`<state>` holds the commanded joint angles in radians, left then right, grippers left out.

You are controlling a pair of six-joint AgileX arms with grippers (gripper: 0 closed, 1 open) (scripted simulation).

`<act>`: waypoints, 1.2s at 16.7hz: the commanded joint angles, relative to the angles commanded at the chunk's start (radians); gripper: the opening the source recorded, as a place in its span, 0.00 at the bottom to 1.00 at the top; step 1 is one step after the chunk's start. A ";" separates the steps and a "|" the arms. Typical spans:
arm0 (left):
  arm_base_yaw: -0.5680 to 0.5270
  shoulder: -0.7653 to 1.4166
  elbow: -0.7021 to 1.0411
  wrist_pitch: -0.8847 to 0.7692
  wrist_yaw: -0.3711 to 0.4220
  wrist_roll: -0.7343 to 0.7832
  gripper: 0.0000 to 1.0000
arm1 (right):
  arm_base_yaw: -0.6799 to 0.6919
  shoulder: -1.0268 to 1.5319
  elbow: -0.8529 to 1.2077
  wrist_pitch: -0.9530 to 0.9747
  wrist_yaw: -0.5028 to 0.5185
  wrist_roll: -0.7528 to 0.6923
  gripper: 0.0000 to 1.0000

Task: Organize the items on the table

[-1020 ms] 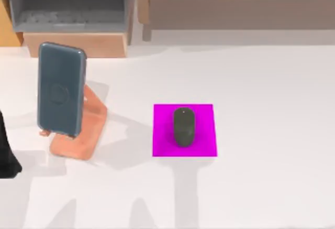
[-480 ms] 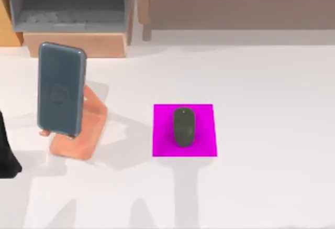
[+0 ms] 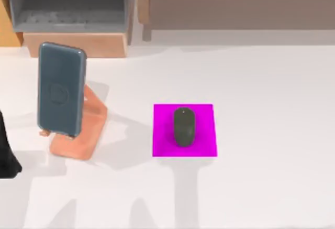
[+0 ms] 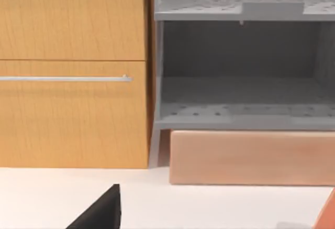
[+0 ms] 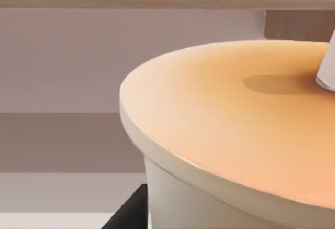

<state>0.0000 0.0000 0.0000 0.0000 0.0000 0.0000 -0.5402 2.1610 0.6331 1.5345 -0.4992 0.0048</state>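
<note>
The dark grey-blue smartphone [image 3: 60, 89] leans upright on a salmon-orange stand [image 3: 82, 132] at the left of the white table [image 3: 261, 93]. The small dark grey mouse [image 3: 183, 127] lies on a magenta square pad [image 3: 162, 145] near the table's middle. My left arm [image 3: 5, 153] is a dark shape at the left edge, apart from the phone and holding nothing that I can see. A dark tip of the left gripper [image 4: 102, 213] pokes into the left wrist view, facing the shelf unit. A dark tip of the right gripper [image 5: 131, 210] sits beside a round cream body.
A wooden and grey shelf unit [image 3: 73, 9] runs along the back, with an open grey compartment [image 4: 241, 72] and a wooden drawer front [image 4: 73, 82]. Close in the right wrist view is a round cream object with an orange top [image 5: 235, 113].
</note>
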 joint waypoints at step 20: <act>0.000 0.000 0.000 0.000 0.000 0.000 1.00 | 0.211 -0.217 0.087 -0.086 0.128 -0.008 0.00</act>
<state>0.0000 0.0000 0.0000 0.0000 0.0000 0.0000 -0.3293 1.9438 0.7204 1.4482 -0.3716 -0.0028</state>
